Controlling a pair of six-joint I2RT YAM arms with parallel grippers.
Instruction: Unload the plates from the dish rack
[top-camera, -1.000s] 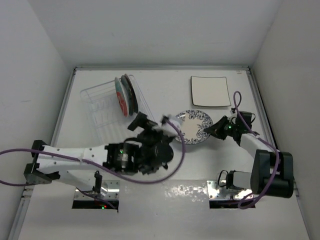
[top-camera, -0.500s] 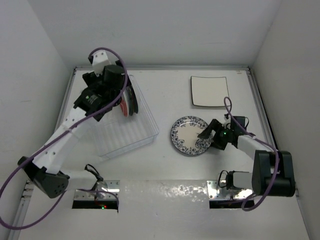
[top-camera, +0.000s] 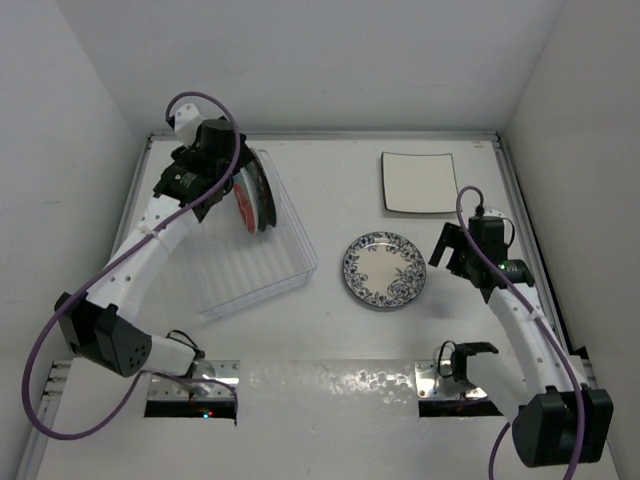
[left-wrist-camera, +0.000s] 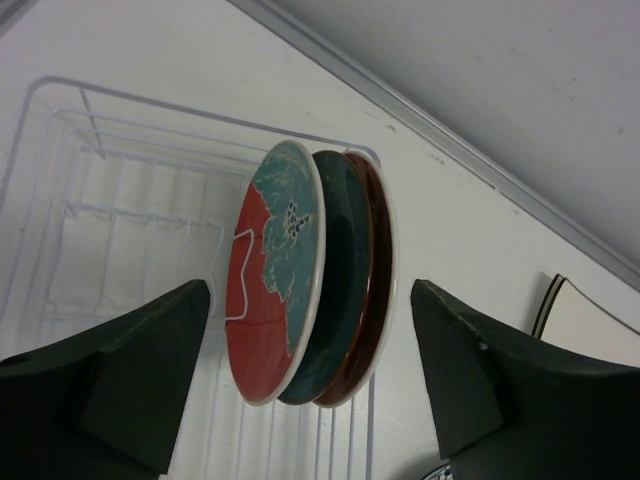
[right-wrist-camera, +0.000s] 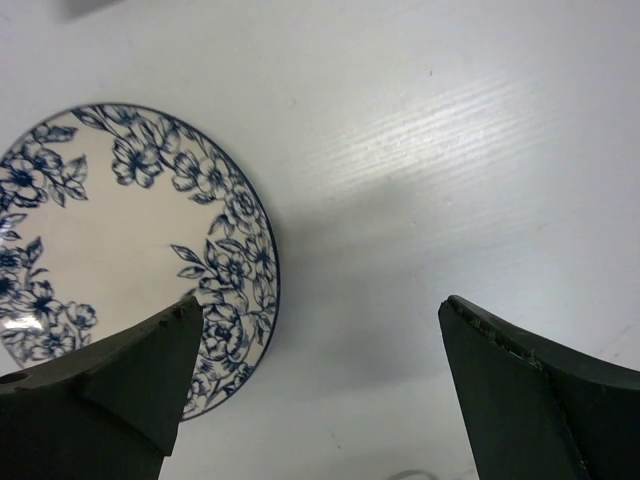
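Three plates, one red with a teal pattern, one dark teal and one dark red-brown, stand on edge, close together, at the back of the clear dish rack (top-camera: 262, 268). In the left wrist view the three plates (left-wrist-camera: 262, 320) show between my fingers with a gap on each side. My left gripper (top-camera: 232, 178) (left-wrist-camera: 310, 295) is open and hangs just above them. A round white plate with blue flowers (top-camera: 385, 270) (right-wrist-camera: 110, 240) lies flat at the table's middle. My right gripper (top-camera: 447, 252) (right-wrist-camera: 320, 310) is open just right of its rim, holding nothing. A square cream plate (top-camera: 420, 182) lies flat at the back right.
The rack's ribbed floor (left-wrist-camera: 130, 230) in front of the three plates holds nothing. White walls close in the table on the left, back and right. A purple cable (top-camera: 195, 100) loops above the left wrist. The cream plate's corner (left-wrist-camera: 595, 325) shows at the left wrist view's right edge.
The left arm swung from the table's middle to the back of the rack, over the three plates. The right gripper opened, left the blue-flowered plate flat, and drew back to the right.
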